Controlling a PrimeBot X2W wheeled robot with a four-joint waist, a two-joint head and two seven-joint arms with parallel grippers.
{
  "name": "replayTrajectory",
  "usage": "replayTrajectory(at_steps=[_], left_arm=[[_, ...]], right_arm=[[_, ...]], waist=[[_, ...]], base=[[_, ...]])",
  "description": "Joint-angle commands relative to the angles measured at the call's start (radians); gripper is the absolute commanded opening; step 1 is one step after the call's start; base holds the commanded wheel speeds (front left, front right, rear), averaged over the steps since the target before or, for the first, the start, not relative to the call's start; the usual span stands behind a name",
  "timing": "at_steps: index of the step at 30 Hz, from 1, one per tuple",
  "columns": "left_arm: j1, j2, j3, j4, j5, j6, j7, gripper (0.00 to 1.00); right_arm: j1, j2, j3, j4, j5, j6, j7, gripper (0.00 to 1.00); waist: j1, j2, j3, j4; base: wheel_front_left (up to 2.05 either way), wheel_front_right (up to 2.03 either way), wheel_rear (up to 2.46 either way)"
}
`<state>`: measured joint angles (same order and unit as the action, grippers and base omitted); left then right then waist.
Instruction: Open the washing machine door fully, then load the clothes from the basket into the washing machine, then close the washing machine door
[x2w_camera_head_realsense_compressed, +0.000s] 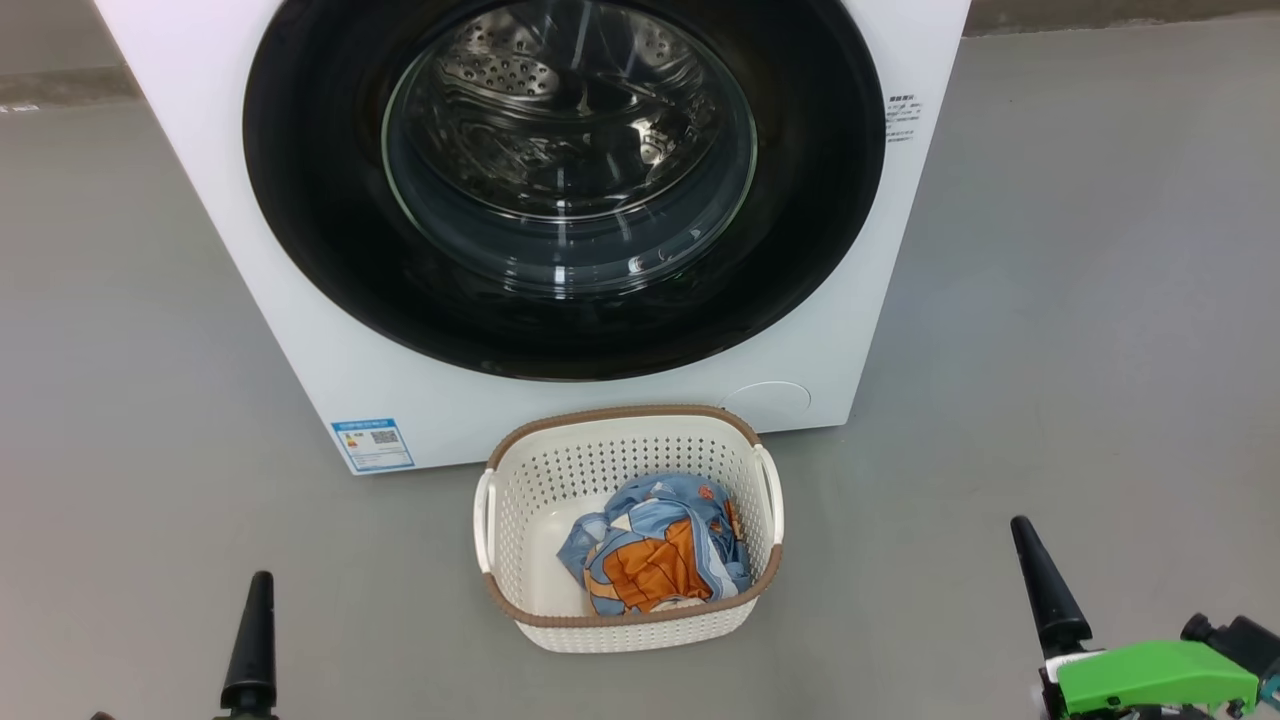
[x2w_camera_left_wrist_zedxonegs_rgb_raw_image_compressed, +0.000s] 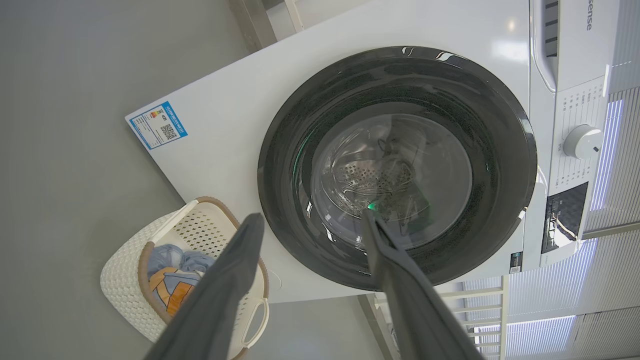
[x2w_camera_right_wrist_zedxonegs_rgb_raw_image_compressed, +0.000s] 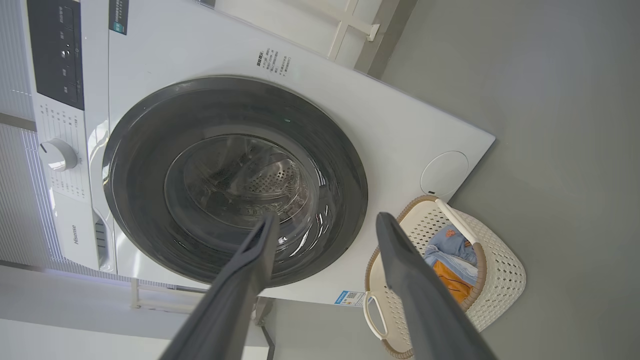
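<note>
At the lower left corner of the big white front-loading washing machine (x2w_camera_head_realsense_compressed: 300, 330) sits a blue label (x2w_camera_head_realsense_compressed: 372, 444) with a QR code; its small print is too fine to read. The two long dark left fingers (x2w_camera_left_wrist_zedxonegs_rgb_raw_image_compressed: 235, 270) stand spread apart and hold nothing, high over the grey floor (x2w_camera_head_realsense_compressed: 130, 420), well short of the machine. The large round glossy black door (x2w_camera_head_realsense_compressed: 320, 200) with its clear glass bowl window lies shut, flat against the machine's front, facing the robot. Just before the machine, between both pairs of fingers and apart from them, stands the small cream-white perforated plastic basket (x2w_camera_head_realsense_compressed: 620, 412) with a brown rim, one white handle to each side. The crumpled light blue and orange clothes (x2w_camera_head_realsense_compressed: 660, 550) lie inside it, towards its right near corner. The right fingers (x2w_camera_right_wrist_zedxonegs_rgb_raw_image_compressed: 250, 260) are likewise spread and empty. The right wrist view shows "Hisense" (x2w_camera_right_wrist_zedxonegs_rgb_raw_image_compressed: 76, 235) on the panel near a white dial (x2w_camera_right_wrist_zedxonegs_rgb_raw_image_compressed: 57, 155).
</note>
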<state>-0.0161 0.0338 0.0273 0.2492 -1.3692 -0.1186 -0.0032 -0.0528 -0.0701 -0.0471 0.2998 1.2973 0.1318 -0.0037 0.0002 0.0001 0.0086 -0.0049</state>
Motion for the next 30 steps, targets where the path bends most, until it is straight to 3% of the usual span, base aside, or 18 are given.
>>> replayTrajectory(at_steps=[1, 30], left_arm=[[-0.032, 0.024, 0.005, -0.037, 0.032, -0.004, -0.014, 1.0], [-0.017, 0.076, -0.044, -0.068, 0.483, -0.007, -0.097, 1.0]], right_arm=[[-0.054, -0.017, 0.014, -0.033, -0.037, 0.0, -0.016, 1.0], [-0.085, -0.033, 0.06, -0.017, -0.474, -0.001, -0.098, 1.0]], waist=[[-0.0001, -0.0001, 0.0, 0.0], [-0.0001, -0.0001, -0.003, -0.004]], base=[[0.0, 0.0, 0.0], [0.0, 0.0, 0.0]])
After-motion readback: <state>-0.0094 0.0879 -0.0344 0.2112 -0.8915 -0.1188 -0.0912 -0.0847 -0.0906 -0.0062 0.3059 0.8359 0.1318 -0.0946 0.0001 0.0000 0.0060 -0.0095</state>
